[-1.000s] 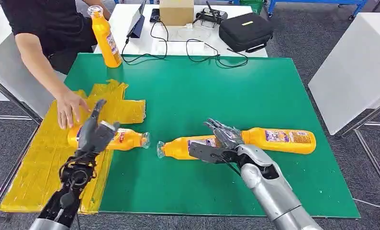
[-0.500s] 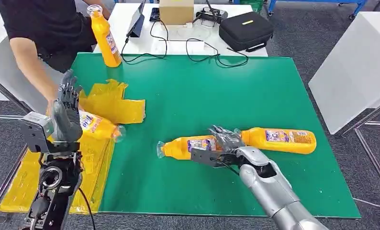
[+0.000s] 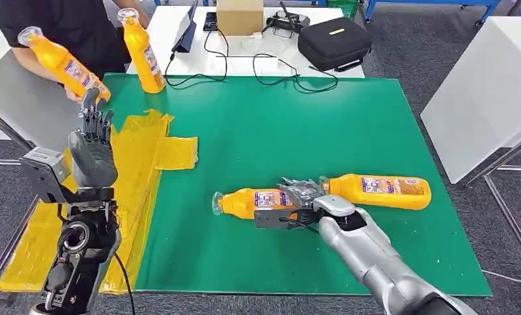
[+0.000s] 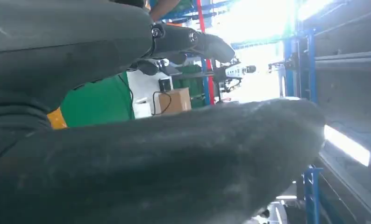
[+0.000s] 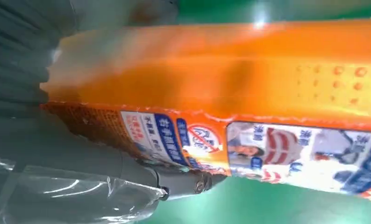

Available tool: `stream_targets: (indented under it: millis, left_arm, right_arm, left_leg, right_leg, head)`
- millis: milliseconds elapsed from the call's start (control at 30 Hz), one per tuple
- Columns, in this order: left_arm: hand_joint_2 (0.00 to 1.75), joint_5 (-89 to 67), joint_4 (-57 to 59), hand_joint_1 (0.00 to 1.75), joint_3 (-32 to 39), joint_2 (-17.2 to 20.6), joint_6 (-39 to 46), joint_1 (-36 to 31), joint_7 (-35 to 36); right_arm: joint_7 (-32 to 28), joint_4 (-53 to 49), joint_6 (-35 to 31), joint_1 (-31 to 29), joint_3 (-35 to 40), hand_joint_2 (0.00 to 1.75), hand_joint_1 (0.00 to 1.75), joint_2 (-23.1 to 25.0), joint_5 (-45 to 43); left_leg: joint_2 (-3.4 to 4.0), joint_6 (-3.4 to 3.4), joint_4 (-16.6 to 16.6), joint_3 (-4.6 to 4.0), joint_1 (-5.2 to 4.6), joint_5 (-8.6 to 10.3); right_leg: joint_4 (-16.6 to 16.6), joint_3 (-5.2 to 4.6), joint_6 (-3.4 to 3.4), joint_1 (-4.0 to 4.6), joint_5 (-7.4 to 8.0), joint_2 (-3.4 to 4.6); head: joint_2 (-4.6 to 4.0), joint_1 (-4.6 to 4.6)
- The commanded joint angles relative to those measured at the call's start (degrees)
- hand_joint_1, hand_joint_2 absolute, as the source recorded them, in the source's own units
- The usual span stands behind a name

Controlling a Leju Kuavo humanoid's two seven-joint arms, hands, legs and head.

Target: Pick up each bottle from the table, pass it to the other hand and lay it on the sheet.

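Note:
Two orange bottles lie on the green mat (image 3: 258,131). My right hand (image 3: 298,195) grips the nearer bottle (image 3: 248,202) around its labelled body, neck pointing left. Up close, that bottle (image 5: 249,79) fills the space against my right hand (image 5: 81,154). The second bottle (image 3: 382,191) lies just right of it, untouched. My left hand (image 3: 90,152) is raised over the yellow sheet (image 3: 136,167), fingers spread upward and empty; seen up close, the left hand (image 4: 127,154) holds nothing. A person at the far left holds a third bottle (image 3: 61,62) in the air.
A fourth bottle (image 3: 140,52) stands upright at the mat's far left corner. Behind the mat, a white table (image 3: 172,26) carries a cardboard box (image 3: 241,14), a black case (image 3: 334,41) and cables. A white cabinet (image 3: 487,92) stands at the right.
The person has lifted the bottle off the sheet and away to the far left. My left hand rose upright, empty. My right hand has closed lower over the near bottle.

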Motion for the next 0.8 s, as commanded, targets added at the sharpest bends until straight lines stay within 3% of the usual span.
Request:
stream_targets:
  millis: [33, 233, 300, 333, 367, 433, 467, 600, 800]
  left_arm:
    - [0.00, 0.8, 4.9, 0.00, -2.3, 0.0, 0.9, -2.1, -0.4]
    - [0.00, 3.4, 4.1, 0.00, -2.0, -0.5, 0.5, -0.8, 1.6]
    - [0.00, 9.0, 4.0, 0.00, -0.9, -1.2, -1.6, 0.7, 4.5]
    - [1.75, 9.1, 4.0, 0.00, -1.0, -1.2, -1.6, 0.9, 4.5]
    - [1.75, 14.4, 3.8, 0.00, 0.0, -1.9, -3.0, 2.2, 7.0]
    - [1.75, 15.2, 3.8, 0.00, 0.1, -1.9, -3.1, 2.9, 7.1]
    - [1.75, 18.4, 3.6, 0.00, 0.9, -2.4, -3.1, 4.0, 8.6]
    - [1.75, 24.1, 5.3, 0.00, 0.9, -2.4, -3.6, 6.6, 8.8]
    - [1.75, 24.6, 5.2, 0.00, -0.8, -3.0, -3.5, 5.8, 8.7]
  right_arm:
    - [-1.3, 12.6, 0.6, -1.2, 6.6, 1.75, 1.75, 2.4, -1.2]
    - [-0.3, 10.6, -2.1, -0.6, 4.0, 1.75, 1.75, 2.2, -5.3]
    - [0.2, 4.8, -5.2, 0.9, -0.8, 1.75, 1.75, 1.3, -10.4]
    - [1.0, 3.2, -4.3, 0.9, -0.7, 1.75, 1.75, 0.8, -10.8]
    - [-0.1, -2.7, -7.4, 2.9, -4.7, 1.75, 1.75, 0.3, -14.8]
    - [1.3, -6.9, -6.6, 3.7, -5.8, 1.75, 1.75, -0.4, -16.2]
    - [-0.3, -13.6, -10.5, 6.3, -9.4, 1.75, 1.75, -0.6, -18.9]
    - [2.0, -42.7, -9.3, 15.5, -19.2, 1.75, 1.75, -2.0, -26.5]
    - [0.1, -45.5, -11.2, 17.2, -21.4, 1.75, 1.75, -1.4, -26.8]
  left_leg:
    - [0.07, 0.01, -0.1, 0.30, 0.03, -0.01]
    - [0.07, -0.02, -0.1, 0.52, 0.07, -0.04]
    - [0.09, -0.03, -0.1, 0.47, 0.06, -0.04]
    - [0.08, 0.00, -0.1, 0.53, 0.05, -0.03]
    - [0.09, 0.00, -0.1, 0.51, 0.06, -0.04]
    - [0.11, 0.01, -0.1, 0.49, 0.03, -0.04]
    - [0.08, -0.01, -0.1, 0.41, 0.03, -0.03]
    - [0.04, -0.01, 0.0, 0.16, -0.02, -0.06]
    - [-0.16, 0.01, 0.0, -0.15, 0.02, -0.08]
  right_leg:
    - [-0.1, 0.29, -0.16, 0.07, 0.01, -0.06]
    - [-0.2, 0.48, -0.19, 0.12, 0.00, -0.09]
    - [-0.1, 0.43, -0.13, 0.08, 0.00, -0.02]
    - [-0.2, 0.50, -0.19, 0.10, 0.00, -0.08]
    - [-0.2, 0.48, -0.18, 0.10, 0.01, -0.06]
    - [-0.1, 0.46, -0.20, 0.08, 0.01, -0.05]
    - [-0.1, 0.38, -0.15, 0.07, 0.00, -0.04]
    - [0.0, 0.17, -0.13, 0.01, -0.04, -0.04]
    - [0.0, -0.01, -0.10, 0.05, -0.10, -0.19]
  head:
    - [0.00, 0.00]
    - [0.00, 0.02]
    - [0.00, 0.02]
    - [0.00, 0.02]
    - [0.00, 0.02]
    - [0.00, 0.00]
    - [0.00, 0.04]
    - [0.00, 0.04]
    - [0.00, 0.02]
